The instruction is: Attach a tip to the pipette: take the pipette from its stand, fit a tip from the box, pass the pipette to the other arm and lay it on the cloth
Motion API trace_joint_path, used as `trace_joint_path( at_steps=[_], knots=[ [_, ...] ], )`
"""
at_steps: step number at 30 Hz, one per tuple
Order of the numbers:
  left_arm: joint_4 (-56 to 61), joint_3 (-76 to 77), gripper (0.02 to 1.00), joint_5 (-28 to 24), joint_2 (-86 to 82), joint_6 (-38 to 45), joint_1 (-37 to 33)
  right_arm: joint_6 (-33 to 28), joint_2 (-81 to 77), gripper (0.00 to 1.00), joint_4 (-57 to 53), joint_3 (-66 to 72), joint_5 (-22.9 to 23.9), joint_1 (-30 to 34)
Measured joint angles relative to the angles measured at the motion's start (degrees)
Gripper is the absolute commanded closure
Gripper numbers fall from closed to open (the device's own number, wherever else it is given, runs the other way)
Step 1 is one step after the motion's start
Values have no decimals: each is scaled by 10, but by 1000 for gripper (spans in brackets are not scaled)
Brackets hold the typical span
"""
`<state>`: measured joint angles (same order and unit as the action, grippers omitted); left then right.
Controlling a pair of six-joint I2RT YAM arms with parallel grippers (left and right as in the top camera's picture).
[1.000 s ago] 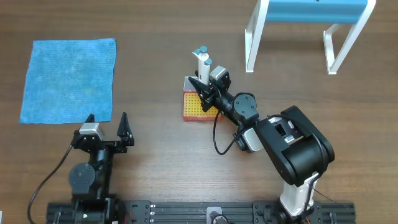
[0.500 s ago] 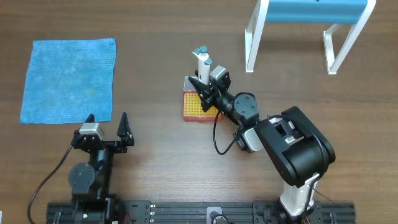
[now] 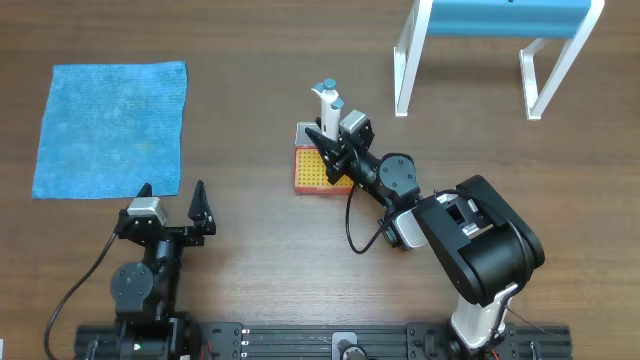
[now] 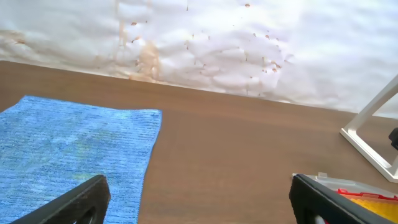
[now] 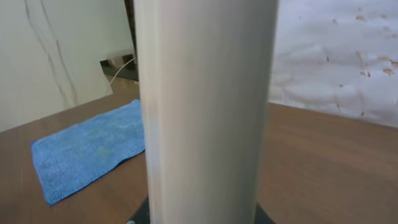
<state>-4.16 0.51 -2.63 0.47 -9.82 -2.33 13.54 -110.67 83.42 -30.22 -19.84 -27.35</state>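
Observation:
A white pipette (image 3: 325,100) with a blue top stands upright in my right gripper (image 3: 328,140), which is shut on its body. It is just above the far edge of the orange tip box (image 3: 311,172). In the right wrist view the pipette's barrel (image 5: 205,112) rises close up out of the right gripper (image 5: 202,219). My left gripper (image 3: 171,194) stands open and empty near the front left, just short of the blue cloth (image 3: 110,128). The left wrist view shows the cloth (image 4: 68,149) beyond the left gripper (image 4: 199,208), and a corner of the tip box (image 4: 367,194).
The white stand with a blue top (image 3: 490,40) is at the back right, its foot (image 4: 373,140) seen from the left wrist. Bare brown table lies between the cloth and the tip box. A pale wall backs the table.
The right arm has shifted very slightly to the right and nearer, taking the pipette with it. The left arm has not moved.

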Motion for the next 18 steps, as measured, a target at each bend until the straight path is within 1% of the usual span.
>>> trace_joint_path(
  at_steps=[8,18],
  knots=[
    [0,0,82,0,0,0,0,-2,0,928,0,-1,0,0],
    [0,0,82,0,0,0,0,-2,0,928,-1,-6,-15,0]
  ],
)
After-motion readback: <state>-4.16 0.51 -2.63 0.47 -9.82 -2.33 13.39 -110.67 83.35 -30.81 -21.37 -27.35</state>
